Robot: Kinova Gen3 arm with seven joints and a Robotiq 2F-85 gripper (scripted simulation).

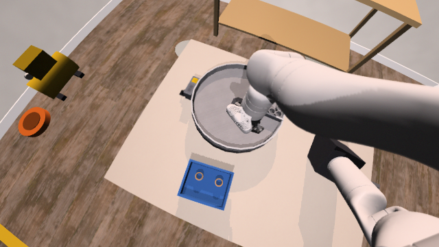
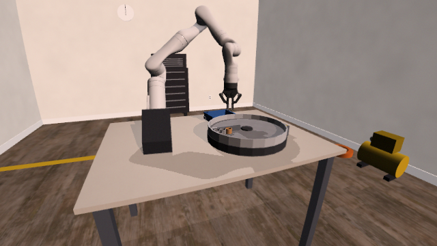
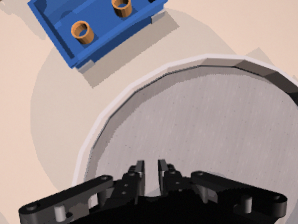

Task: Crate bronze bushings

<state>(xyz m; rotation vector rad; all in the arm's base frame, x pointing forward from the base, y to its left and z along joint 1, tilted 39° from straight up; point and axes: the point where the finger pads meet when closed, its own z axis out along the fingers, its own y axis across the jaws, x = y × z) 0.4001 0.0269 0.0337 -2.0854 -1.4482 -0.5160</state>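
Observation:
Two bronze bushings stand in the blue crate (image 1: 201, 202) (image 2: 218, 113) (image 3: 112, 44): one bushing (image 1: 195, 176) and another bushing (image 1: 215, 182); both also show in the wrist view. A bronze bushing (image 2: 229, 130) stands on the turning table (image 1: 216, 120) (image 2: 247, 141) (image 3: 215, 115), beside grey steel bushings (image 2: 220, 130) at its left inside edge. In the top view the arm hides part of this group. My gripper (image 2: 230, 108) (image 3: 151, 169) hangs above the turning table, pointing down. Its fingers stand a narrow gap apart, open, with nothing between them.
The turning table has a raised rim and a dark centre hub (image 2: 246, 128). A small grey device with a yellow mark (image 1: 194, 80) sits against its outer side. The black arm base (image 1: 329, 154) (image 2: 156, 131) stands on the same tabletop. A wooden shelf (image 1: 285, 31) stands beyond the tabletop.

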